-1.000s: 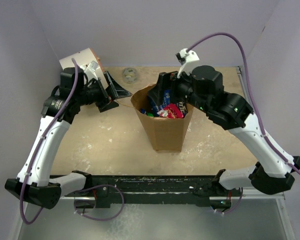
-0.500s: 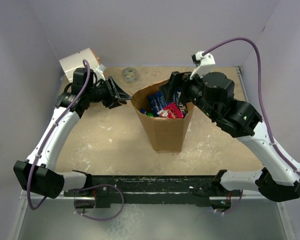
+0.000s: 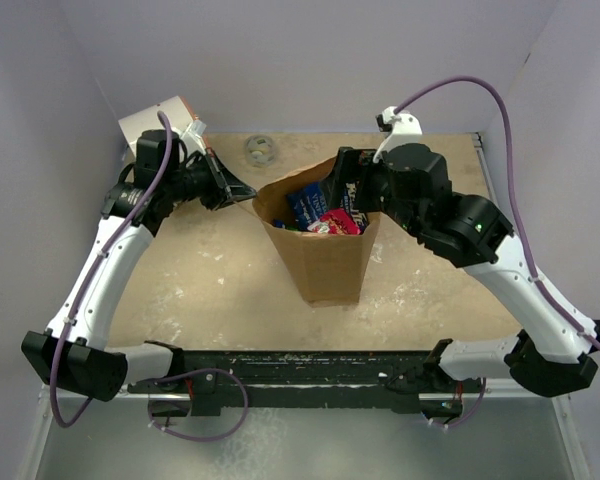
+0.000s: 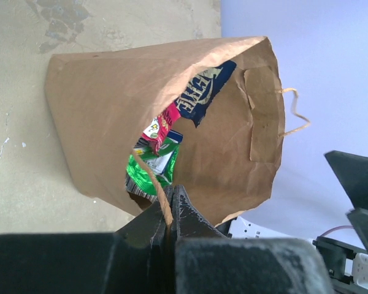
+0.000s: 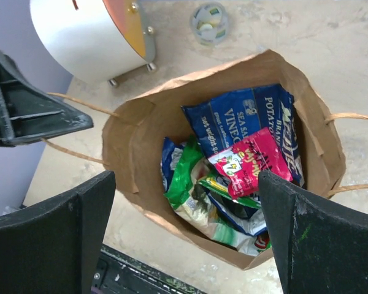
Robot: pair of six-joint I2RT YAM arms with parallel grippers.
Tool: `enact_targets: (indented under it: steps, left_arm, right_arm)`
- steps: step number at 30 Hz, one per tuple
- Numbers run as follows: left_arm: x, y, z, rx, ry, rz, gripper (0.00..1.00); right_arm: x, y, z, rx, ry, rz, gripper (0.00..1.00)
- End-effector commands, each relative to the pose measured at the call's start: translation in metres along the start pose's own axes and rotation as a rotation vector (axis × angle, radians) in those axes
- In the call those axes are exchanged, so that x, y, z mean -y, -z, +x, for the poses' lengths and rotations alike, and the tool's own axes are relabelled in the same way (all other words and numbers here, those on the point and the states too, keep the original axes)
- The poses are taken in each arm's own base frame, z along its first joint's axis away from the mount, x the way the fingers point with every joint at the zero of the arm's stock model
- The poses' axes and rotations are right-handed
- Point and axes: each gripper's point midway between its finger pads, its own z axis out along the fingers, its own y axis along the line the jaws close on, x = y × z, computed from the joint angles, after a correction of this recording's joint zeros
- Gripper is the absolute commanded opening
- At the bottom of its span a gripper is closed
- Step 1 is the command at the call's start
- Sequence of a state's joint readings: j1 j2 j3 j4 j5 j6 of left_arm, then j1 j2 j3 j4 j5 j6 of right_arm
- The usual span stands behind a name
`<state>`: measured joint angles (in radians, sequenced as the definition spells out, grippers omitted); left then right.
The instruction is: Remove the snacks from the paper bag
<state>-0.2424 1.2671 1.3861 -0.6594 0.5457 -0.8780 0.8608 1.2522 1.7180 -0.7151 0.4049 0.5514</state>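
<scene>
A brown kraft paper bag with thin twine loop handles stood upright near the middle of the scuffed tan tabletop, its mouth open to the overhead camera. The snacks were all inside it. A large blue shiny packet with white lettering leaned against the far wall. A smaller pink-red packet lay over its lower part. A green packet sat beside them toward the left, with more crumpled green-and-white foil below. None of the packets lay on the tabletop.

The left arm's jaws were pressed together at the bag's left rim, pinching the near twine handle. In the left wrist view the cord ran from the rim straight into the closed tips. The opposite twine handle hung free on the other side of the bag.

The right arm's jaws were spread wide and held nothing. They hung over the bag's mouth from the far right, and in the right wrist view the two dark fingers framed the opening on either side. From the frames I could not tell whether their tips reached below the rim.

A white cylinder with an orange rim lay at the far left corner, behind the left arm. A small greyish ring rested on the tabletop beyond the bag, apart from it.
</scene>
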Motion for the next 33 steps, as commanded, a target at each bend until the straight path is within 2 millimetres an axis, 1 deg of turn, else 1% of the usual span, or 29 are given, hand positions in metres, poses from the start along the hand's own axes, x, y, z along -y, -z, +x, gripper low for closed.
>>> enact_targets:
  steps: [1,5,10,14,16,19,21,23,27,30,32,33]
  left_arm:
    - [0.036,0.033,-0.015,0.103,-0.087,0.092,0.0]
    - [0.038,0.047,-0.018,0.138,-0.09,0.089,0.0]
    - [0.039,0.067,-0.026,0.193,-0.126,0.056,0.0]
    - [0.036,0.077,-0.027,0.224,-0.158,0.027,0.0]
    - [0.034,0.077,-0.023,0.221,-0.149,0.031,0.0]
    - [0.038,0.078,-0.019,0.211,-0.149,0.067,0.0]
    - [0.041,0.083,-0.02,0.233,-0.165,0.073,0.0]
    - [0.046,0.093,-0.023,0.27,-0.19,0.069,0.0]
    - [0.048,0.108,-0.027,0.315,-0.217,0.017,0.0]
    - [0.038,0.122,-0.033,0.364,-0.204,-0.086,0.0]
    - [0.036,0.131,-0.036,0.396,-0.222,-0.124,0.0]
    - [0.035,0.134,-0.038,0.406,-0.234,-0.142,0.0]
  right_arm:
    - [0.002,-0.004,0.01,-0.069,-0.01,0.041,0.99]
    - [-0.004,-0.009,0.017,-0.112,0.01,0.015,1.0]
    - [-0.012,-0.009,0.015,-0.117,0.008,-0.019,1.0]
    - [-0.016,-0.008,0.015,-0.12,0.008,-0.04,0.99]
    - [-0.017,-0.007,0.013,-0.117,0.009,-0.047,0.99]
    - [-0.019,-0.005,0.007,-0.095,0.017,-0.058,1.0]
    - [-0.019,-0.003,0.001,-0.081,0.03,-0.061,0.99]
    - [-0.02,-0.001,-0.003,-0.074,0.045,-0.065,1.0]
    - [-0.022,0.0,-0.006,-0.09,0.084,-0.07,0.99]
    - [-0.023,0.002,-0.007,-0.104,0.092,-0.077,1.0]
    - [-0.026,0.007,-0.006,-0.107,0.088,-0.105,1.0]
    - [-0.027,0.009,-0.003,-0.116,0.084,-0.119,1.0]
